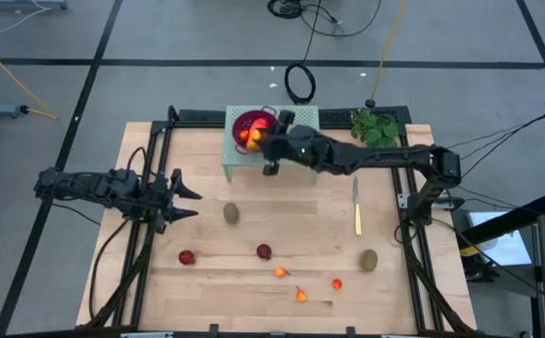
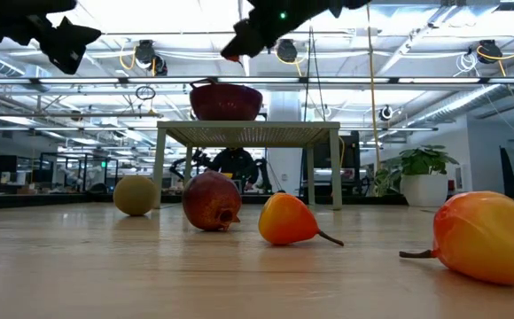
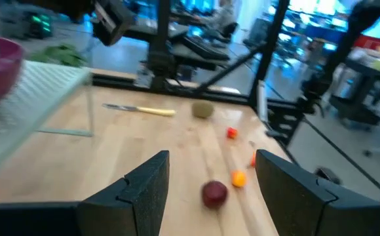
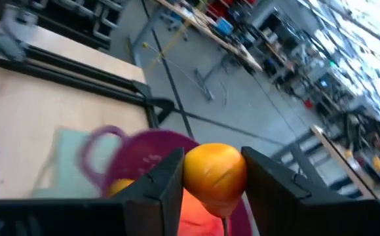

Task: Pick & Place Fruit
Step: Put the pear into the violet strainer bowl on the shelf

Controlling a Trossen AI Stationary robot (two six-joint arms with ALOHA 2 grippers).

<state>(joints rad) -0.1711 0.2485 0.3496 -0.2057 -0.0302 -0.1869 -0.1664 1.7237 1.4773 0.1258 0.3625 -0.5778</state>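
Observation:
My right gripper is shut on an orange-yellow fruit right over the purple mesh bowl, which stands on a pale green stand at the table's far edge. An orange fruit lies in the bowl. On the table lie two brown-green ovals, two dark red balls and three tiny orange-red fruits. My left gripper hangs open above the table's left part, holding nothing. My right gripper pinches the orange-yellow fruit by its two opposite sides between its two fingers. The fingers come nearly level from the table's right side. The fruit is lifted clear, just above the bowl's rim.
A yellow-handled knife lies on the table's right part, and a green plant stands at the far right corner. Black frame rails run along the table's sides. Bare wood lies between the stand and the row of fruit.

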